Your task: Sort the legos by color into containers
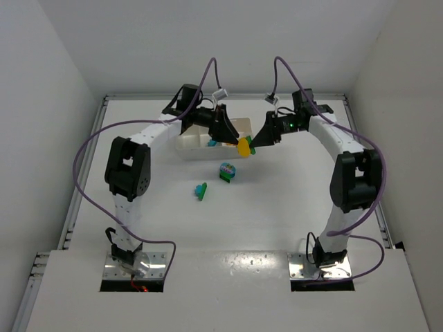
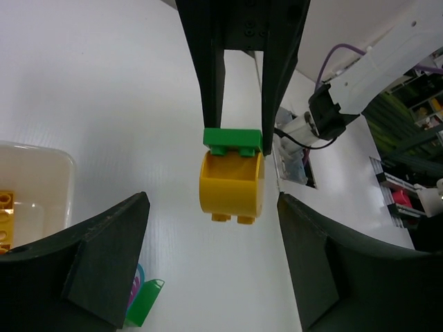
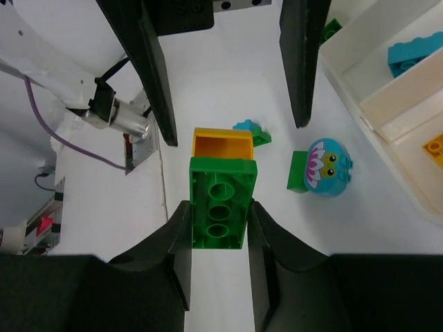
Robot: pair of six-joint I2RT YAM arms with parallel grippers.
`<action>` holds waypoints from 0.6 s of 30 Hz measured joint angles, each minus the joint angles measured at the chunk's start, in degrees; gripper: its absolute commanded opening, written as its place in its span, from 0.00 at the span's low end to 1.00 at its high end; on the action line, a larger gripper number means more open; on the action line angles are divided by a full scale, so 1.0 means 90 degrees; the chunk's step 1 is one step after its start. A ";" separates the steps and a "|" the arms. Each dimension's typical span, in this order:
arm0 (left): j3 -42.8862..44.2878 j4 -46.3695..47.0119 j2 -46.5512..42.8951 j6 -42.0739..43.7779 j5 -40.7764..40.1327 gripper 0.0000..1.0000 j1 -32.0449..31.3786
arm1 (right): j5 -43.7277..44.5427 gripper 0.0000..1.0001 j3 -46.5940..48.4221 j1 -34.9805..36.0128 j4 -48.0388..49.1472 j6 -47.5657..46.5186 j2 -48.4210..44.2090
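Green brick [image 3: 218, 214] and yellow curved brick [image 2: 232, 190] are stuck together as one two-colour stack, held in the air over the table [image 1: 277, 207] just beside the near right corner of the tray [image 1: 192, 153]. As joined they can go in no single compartment, so my reading is that the step in hand is pulling them apart. Right gripper [image 2: 237, 130] is clamped across the green brick's long sides, studs-hollow face towards its own camera, with the yellow piece projecting past the fingertips and free of them. This looks like a presenting hold. Left gripper [image 3: 234, 130] faces it head-on, jaws spread wide, one finger on each side of the yellow piece and neither touching it. It holds nothing. It would need to close on the yellow sides before any pull. In the tray, a cyan brick [image 3: 415, 52] lies in one compartment and a yellow brick [image 3: 435, 145] in the compartment next to it. On the table near the tray, unsorted: a cyan round piece [image 3: 327, 169] with a flower face, seated on a green base, and a small cyan-and-green piece [image 3: 250, 131] a little farther off.
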 measured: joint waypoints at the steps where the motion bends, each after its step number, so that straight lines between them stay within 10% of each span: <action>1: -0.0005 -0.0012 0.0000 0.0002 -0.0032 0.77 -0.0010 | -0.0005 0.00 0.0034 0.0044 0.0012 0.0010 0.0032; 6: -0.0007 -0.0056 -0.0002 -0.0002 -0.0039 0.49 -0.0053 | 0.0012 0.00 0.0172 0.0204 0.0180 0.0087 0.0124; 10: -0.0007 -0.0153 -0.0044 -0.0032 0.0036 0.04 -0.0053 | 0.0061 0.00 0.0194 0.0226 0.0440 0.0282 0.0194; 18: -0.0170 -0.0338 -0.0107 0.0197 -0.0075 0.01 0.0177 | 0.0177 0.00 -0.0151 0.0114 0.2050 0.1615 0.0206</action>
